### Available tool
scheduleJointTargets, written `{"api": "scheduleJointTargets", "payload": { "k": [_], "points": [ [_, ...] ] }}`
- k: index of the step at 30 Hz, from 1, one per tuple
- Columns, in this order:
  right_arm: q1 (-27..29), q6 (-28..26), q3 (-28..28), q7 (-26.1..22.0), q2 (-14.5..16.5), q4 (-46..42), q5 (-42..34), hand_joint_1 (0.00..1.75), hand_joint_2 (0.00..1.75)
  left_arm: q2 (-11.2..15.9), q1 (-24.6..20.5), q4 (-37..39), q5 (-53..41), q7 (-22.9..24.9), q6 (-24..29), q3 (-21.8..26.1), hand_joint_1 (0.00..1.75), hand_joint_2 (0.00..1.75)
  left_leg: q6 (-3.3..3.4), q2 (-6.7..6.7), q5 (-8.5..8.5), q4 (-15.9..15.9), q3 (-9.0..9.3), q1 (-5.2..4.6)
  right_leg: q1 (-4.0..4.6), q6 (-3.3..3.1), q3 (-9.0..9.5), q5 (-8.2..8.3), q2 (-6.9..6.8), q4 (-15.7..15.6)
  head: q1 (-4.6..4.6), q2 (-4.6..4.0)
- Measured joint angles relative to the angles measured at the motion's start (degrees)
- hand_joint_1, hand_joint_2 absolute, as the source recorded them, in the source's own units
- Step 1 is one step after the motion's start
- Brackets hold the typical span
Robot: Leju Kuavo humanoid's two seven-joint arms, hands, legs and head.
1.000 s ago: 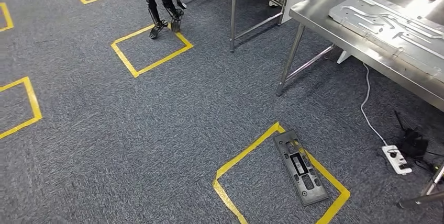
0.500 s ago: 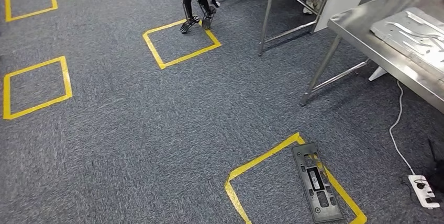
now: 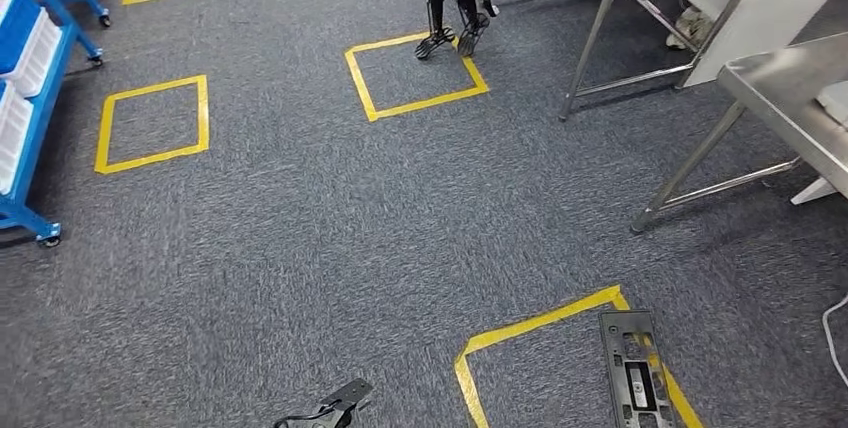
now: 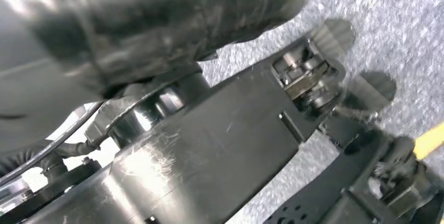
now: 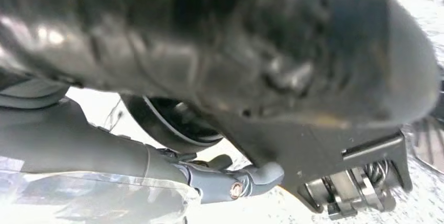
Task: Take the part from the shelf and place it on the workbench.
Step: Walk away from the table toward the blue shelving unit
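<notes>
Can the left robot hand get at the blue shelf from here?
Probably not: the blue shelf stands far off at the left edge across open carpet, and the arm hangs by the body. Nothing blocks walking closer.

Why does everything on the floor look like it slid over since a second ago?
Nothing on the floor slid: the robot turned left, so its head camera swung. That brought the blue shelf into sight at the left edge, and the steel workbench is slipping off to the right. The black part lies on the yellow tape square as before. Nothing was picked up or let go.
</notes>
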Motion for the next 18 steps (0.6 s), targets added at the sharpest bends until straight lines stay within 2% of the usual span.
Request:
{"api": "scheduleJointTargets", "payload": {
  "k": [1, 2, 3, 4, 5, 6, 7, 8, 9, 10, 11, 12, 13, 15, 17, 18],
  "points": [
    [-0.39, 0.49, 0.44, 0.35, 0.39, -0.05, 0.19, 0.00, 0.00, 0.14, -0.03, 0.21, -0.19, -0.16, -0.02, 0.21, 0.00, 0.00, -0.32, 0.97, -0.38, 0.67, -0.40, -0.04, -0.06, -0.38, 0.17, 0.05, -0.68, -0.16, -0.15, 0.00],
    [-0.80, 0.97, 0.83, 0.54, 0.74, -0.12, 0.34, 0.00, 0.00, 0.28, -0.17, 0.38, -0.55, -0.32, -0.09, 0.36, 0.00, 0.00, -0.60, 2.52, -1.28, 2.47, -1.32, -0.09, -0.10, -0.76, 0.36, 0.09, -1.43, -0.34, -0.35, 0.00],
    [-1.14, 1.42, 1.20, 0.60, 1.12, -0.21, 0.47, 0.00, 0.00, 0.40, -0.42, 0.52, -1.06, -0.37, -0.25, 0.45, 0.00, 0.00, -0.86, 4.41, -2.63, 5.43, -2.81, -0.13, 0.01, -1.05, 0.52, 0.03, -2.24, -0.41, -0.55, 0.00],
    [-1.39, 1.88, 1.57, 0.55, 1.47, -0.31, 0.58, 0.00, 0.00, 0.51, -0.80, 0.64, -1.63, -0.28, -0.56, 0.48, 0.00, 0.00, -1.10, 5.74, -4.10, 9.17, -4.79, -0.14, 0.15, -1.29, 0.64, -0.08, -3.11, -0.43, -0.73, 0.00],
    [-1.56, 2.33, 1.93, 0.50, 1.81, -0.39, 0.71, 0.00, 0.00, 0.65, -1.19, 0.75, -2.12, -0.10, -0.93, 0.49, 0.00, 0.00, -1.27, 6.32, -5.22, 12.68, -6.74, -0.08, 0.27, -1.47, 0.75, -0.22, -4.05, -0.42, -0.77, 0.00],
    [-1.66, 2.69, 2.28, 0.43, 2.08, -0.44, 0.84, 0.00, 0.00, 0.82, -1.51, 0.85, -2.49, 0.14, -1.28, 0.49, 0.00, 0.00, -1.36, 6.57, -5.54, 14.88, -8.06, -0.06, 0.34, -1.53, 0.87, -0.35, -4.97, -0.41, -0.77, 0.00],
    [-1.73, 2.93, 2.59, 0.37, 2.25, -0.46, 0.99, 0.00, 0.00, 1.02, -1.75, 0.93, -2.70, 0.31, -1.48, 0.49, 0.00, 0.00, -1.36, 6.73, -4.87, 15.12, -8.39, -0.06, 0.38, -1.56, 1.01, -0.49, -5.81, -0.40, -0.78, 0.00],
    [-1.82, 3.07, 2.82, 0.29, 2.41, -0.49, 1.18, 0.00, 0.00, 1.24, -1.93, 1.01, -2.80, 0.24, -1.33, 0.49, 0.00, 0.00, -1.26, 6.99, -3.30, 13.12, -7.51, -0.06, 0.43, -1.53, 1.20, -0.64, -6.52, -0.40, -0.78, 0.00],
    [-1.94, 3.13, 2.99, 0.18, 2.57, -0.51, 1.40, 0.00, 0.00, 1.43, -2.07, 1.07, -2.85, -0.08, -0.95, 0.49, 0.00, 0.00, -1.03, 7.66, -1.26, 9.53, -5.71, -0.11, 0.49, -1.45, 1.44, -0.81, -7.14, -0.40, -0.78, 0.00],
    [-2.08, 3.15, 3.12, 0.04, 2.69, -0.56, 1.58, 0.00, 0.00, 1.56, -2.23, 1.11, -2.82, -0.56, -0.38, 0.49, 0.00, 0.00, -0.75, 8.90, 0.21, 5.70, -3.76, -0.34, 0.64, -1.31, 1.65, -0.99, -7.68, -0.40, -0.77, 0.00],
    [-2.27, 3.15, 3.26, -0.15, 2.81, -0.64, 1.73, 0.00, 0.00, 1.63, -2.41, 1.14, -2.72, -1.11, 0.23, 0.49, 0.00, 0.00, -0.40, 9.90, 1.19, 2.58, -2.17, -0.63, 0.82, -1.09, 1.81, -1.18, -8.14, -0.39, -0.75, 0.00],
    [-2.46, 3.16, 3.46, -0.35, 2.89, -0.73, 1.85, 0.00, 0.00, 1.65, -2.55, 1.14, -2.56, -1.60, 0.76, 0.49, 0.00, 0.00, -0.06, 10.66, 1.48, 0.72, -1.26, -0.92, 0.98, -0.84, 1.95, -1.33, -8.58, -0.44, -0.69, 0.00],
    [-2.60, 3.21, 3.71, -0.54, 2.92, -0.82, 1.93, 0.00, 0.00, 1.66, -2.59, 1.15, -2.28, -1.96, 1.11, 0.49, 0.00, 0.00, 0.22, 10.83, 1.22, 0.12, -1.02, -1.19, 1.11, -0.57, 2.10, -1.44, -9.01, -0.56, -0.66, 0.00],
    [-2.80, 3.38, 4.11, -0.76, 2.97, -0.93, 2.22, 0.00, 0.00, 1.66, -2.30, 1.20, -1.41, -2.32, 1.44, 0.50, 0.00, 0.00, 0.82, 9.74, 1.27, -0.32, -0.75, -1.09, 1.15, 0.07, 2.58, -1.71, -9.53, -0.84, -0.59, 0.00],
    [-2.93, 3.34, 4.28, -0.79, 2.98, -0.99, 2.46, 0.00, 0.00, 1.66, -1.98, 1.25, -0.47, -2.26, 1.71, 0.53, 0.00, 0.00, 1.46, 8.70, 1.45, -0.91, -0.23, -0.70, 1.07, 0.64, 2.14, -3.09, -7.78, 0.86, -0.44, 0.00],
    [-2.87, 2.82, 4.33, -0.77, 2.92, -0.98, 2.19, 0.00, 0.00, 1.56, -1.92, 1.26, -0.18, -1.89, 1.92, 0.55, 0.00, 0.00, 1.78, 8.22, 1.51, -1.09, -0.04, -0.51, 0.98, 0.81, 0.90, -4.54, -6.42, 3.46, -0.34, 0.00]
  ]
}}
